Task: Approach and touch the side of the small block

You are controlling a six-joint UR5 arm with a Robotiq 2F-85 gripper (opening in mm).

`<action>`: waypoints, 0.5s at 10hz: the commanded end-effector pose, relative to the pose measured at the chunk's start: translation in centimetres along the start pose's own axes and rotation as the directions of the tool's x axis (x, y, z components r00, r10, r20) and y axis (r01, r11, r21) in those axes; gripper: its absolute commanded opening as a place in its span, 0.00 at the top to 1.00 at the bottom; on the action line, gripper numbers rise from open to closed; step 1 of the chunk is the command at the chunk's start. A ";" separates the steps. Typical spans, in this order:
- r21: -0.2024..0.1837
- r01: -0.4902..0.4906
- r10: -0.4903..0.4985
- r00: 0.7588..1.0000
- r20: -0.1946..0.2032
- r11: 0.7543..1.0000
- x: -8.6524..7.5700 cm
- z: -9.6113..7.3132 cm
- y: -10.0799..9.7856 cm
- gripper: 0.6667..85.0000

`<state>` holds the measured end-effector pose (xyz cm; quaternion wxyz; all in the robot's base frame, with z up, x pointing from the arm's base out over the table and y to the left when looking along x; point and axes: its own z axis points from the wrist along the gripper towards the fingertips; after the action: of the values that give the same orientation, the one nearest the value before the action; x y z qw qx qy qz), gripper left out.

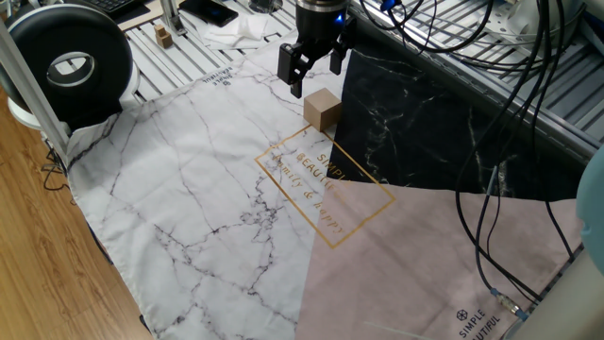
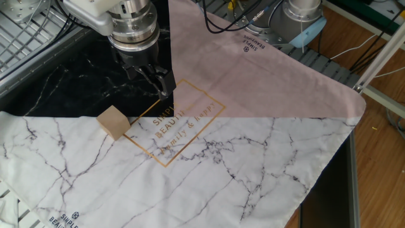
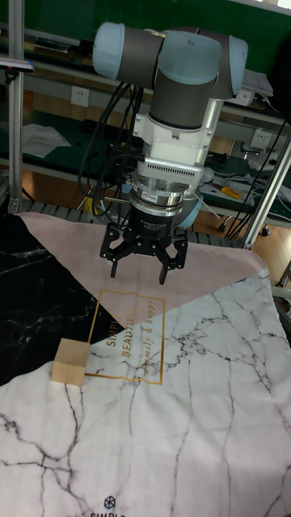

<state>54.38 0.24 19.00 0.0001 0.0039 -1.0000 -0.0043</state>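
The small block (image 3: 71, 358) sits at one corner of the gold frame (image 3: 128, 337). The claw (image 3: 139, 271) hangs above the next corner, its fingers apart and empty, so the block lies off to its side and lower

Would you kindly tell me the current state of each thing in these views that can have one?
gripper: open, holding nothing, clear of the small block.
small block: resting flat on the cloth, not touched.
cloth: spread out flat, with slight creases.
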 end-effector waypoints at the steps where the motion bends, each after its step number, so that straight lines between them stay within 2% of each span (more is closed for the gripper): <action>1: 0.156 -0.115 0.040 0.907 0.420 0.981 -10.5 -2.7 -4.7 1.00; 5: 0.155 -0.115 0.040 0.906 0.421 0.981 -10.6 -2.5 -4.8 1.00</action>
<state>62.69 -3.49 20.20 -0.1581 -0.0218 -0.9848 0.0685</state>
